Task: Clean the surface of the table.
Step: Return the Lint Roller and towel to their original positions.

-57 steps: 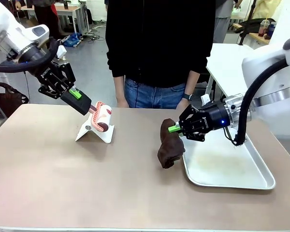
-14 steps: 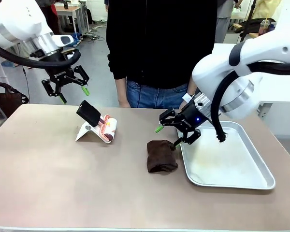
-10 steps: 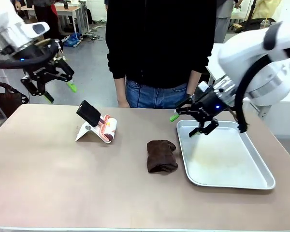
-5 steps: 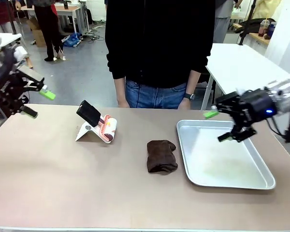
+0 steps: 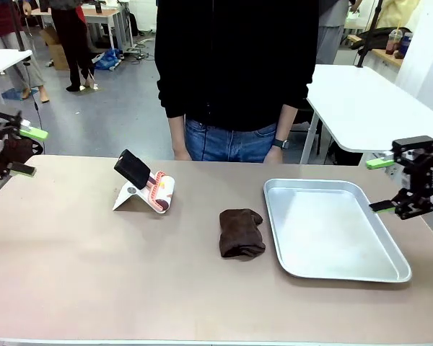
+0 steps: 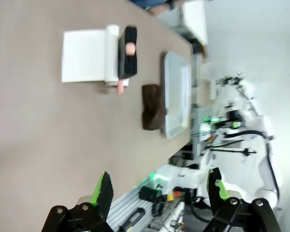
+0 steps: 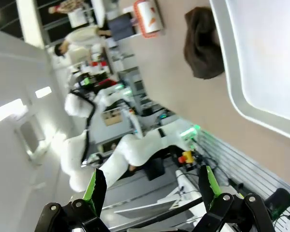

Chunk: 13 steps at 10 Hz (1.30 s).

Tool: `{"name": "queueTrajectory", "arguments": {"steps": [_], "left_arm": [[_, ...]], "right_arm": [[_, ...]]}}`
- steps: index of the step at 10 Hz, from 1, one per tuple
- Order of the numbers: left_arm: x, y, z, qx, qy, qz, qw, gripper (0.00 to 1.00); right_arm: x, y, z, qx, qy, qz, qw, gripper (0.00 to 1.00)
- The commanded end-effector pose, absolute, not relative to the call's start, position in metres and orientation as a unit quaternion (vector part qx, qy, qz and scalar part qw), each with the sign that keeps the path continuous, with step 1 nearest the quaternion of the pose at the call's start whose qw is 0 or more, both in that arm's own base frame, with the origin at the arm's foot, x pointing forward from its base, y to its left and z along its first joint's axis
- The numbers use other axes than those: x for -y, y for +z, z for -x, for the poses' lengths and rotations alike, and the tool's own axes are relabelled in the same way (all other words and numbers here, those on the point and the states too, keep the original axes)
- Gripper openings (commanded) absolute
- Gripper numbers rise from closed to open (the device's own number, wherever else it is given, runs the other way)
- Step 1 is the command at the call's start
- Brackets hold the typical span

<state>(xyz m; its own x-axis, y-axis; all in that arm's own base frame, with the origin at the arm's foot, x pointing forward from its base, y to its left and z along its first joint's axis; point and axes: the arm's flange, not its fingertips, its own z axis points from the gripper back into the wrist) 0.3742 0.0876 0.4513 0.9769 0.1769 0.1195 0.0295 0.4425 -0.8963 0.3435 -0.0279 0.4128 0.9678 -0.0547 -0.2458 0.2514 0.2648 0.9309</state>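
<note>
The tan-brown table (image 5: pixel 130 267) spans the front view. On it lie a crumpled dark brown cloth (image 5: pixel 241 232) and a lint roller (image 5: pixel 150 184) with a black handle, resting on a white stand. Both appear in the left wrist view as the cloth (image 6: pixel 153 107) and the roller (image 6: pixel 127 52); the right wrist view catches the cloth (image 7: pixel 204 43) too. My left gripper (image 5: pixel 23 152) hangs open off the table's left end. My right gripper (image 5: pixel 385 185) is open over the right end, beside the tray. Neither holds anything.
A shiny metal tray (image 5: pixel 332 228) lies empty on the table's right half, touching nothing but close to the cloth. A person in a black top (image 5: pixel 234 65) stands at the far edge. A white table (image 5: pixel 357 101) stands behind on the right.
Both arms have drawn outward and away from the table's middle, the left to the left edge, the right past the tray. The cloth and roller lie still.
</note>
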Motion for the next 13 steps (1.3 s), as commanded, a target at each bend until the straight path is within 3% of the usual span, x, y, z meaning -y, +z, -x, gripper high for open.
{"name": "queueTrajectory", "arguments": {"steps": [1, 3, 4, 5, 13], "left_arm": [[-0.122, 0.442, -0.384, 0.136, 0.069, 0.613, 0.776, 1.00], [-0.144, 0.435, -0.386, 0.140, 0.103, 0.658, 0.733, 1.00], [-0.129, 0.441, -0.375, 0.131, 0.087, 0.602, 0.783, 1.00], [-0.129, 0.441, -0.375, 0.131, 0.087, 0.602, 0.783, 1.00], [-0.129, 0.441, -0.375, 0.131, 0.087, 0.602, 0.783, 1.00]], "right_arm": [[0.053, 0.401, -0.364, -0.062, -0.092, -0.679, 0.726, 1.00], [0.060, 0.400, -0.367, -0.021, -0.113, -0.711, 0.693, 1.00], [0.054, 0.399, -0.369, -0.005, -0.143, -0.687, 0.713, 1.00], [0.061, 0.397, -0.359, -0.047, -0.119, -0.688, 0.714, 1.00], [0.061, 0.397, -0.359, -0.047, -0.119, -0.688, 0.714, 1.00]]}}
